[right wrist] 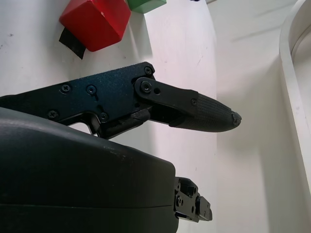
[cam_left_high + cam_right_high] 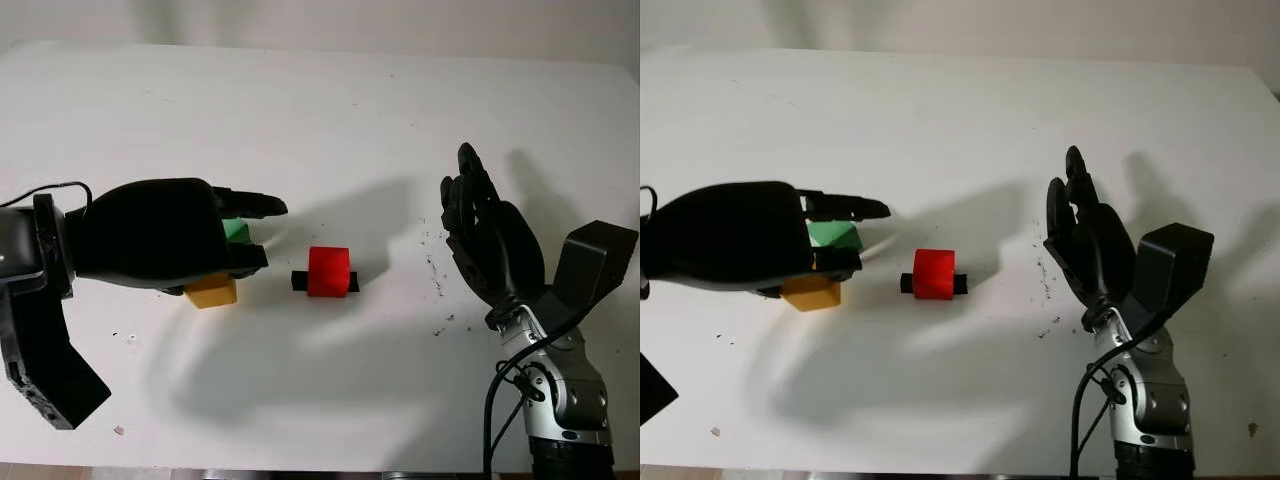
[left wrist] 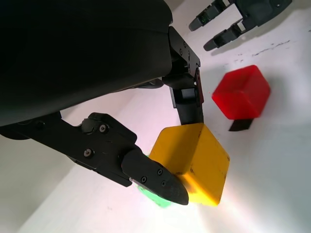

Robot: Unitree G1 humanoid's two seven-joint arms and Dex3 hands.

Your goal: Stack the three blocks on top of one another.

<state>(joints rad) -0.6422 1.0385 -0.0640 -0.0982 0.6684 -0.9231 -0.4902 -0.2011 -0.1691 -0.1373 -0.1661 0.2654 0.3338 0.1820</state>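
My left hand [image 2: 272, 232] hangs over the table's left middle, shut on the yellow block, which fills the gap between its thumb and finger. The green block sits just farther from me, partly under the hand, and peeps out behind the yellow one in the left wrist view [image 3: 194, 155]. The red block [image 2: 328, 271] stands alone on the table to the right of both. My right hand [image 2: 465, 185] is open, raised at the right, well apart from the red block.
A short black tape strip [image 2: 298, 281] lies under the red block. Dark specks [image 2: 437, 270] dot the white table [image 2: 320, 120] near my right hand. The table's far edge runs along the top.
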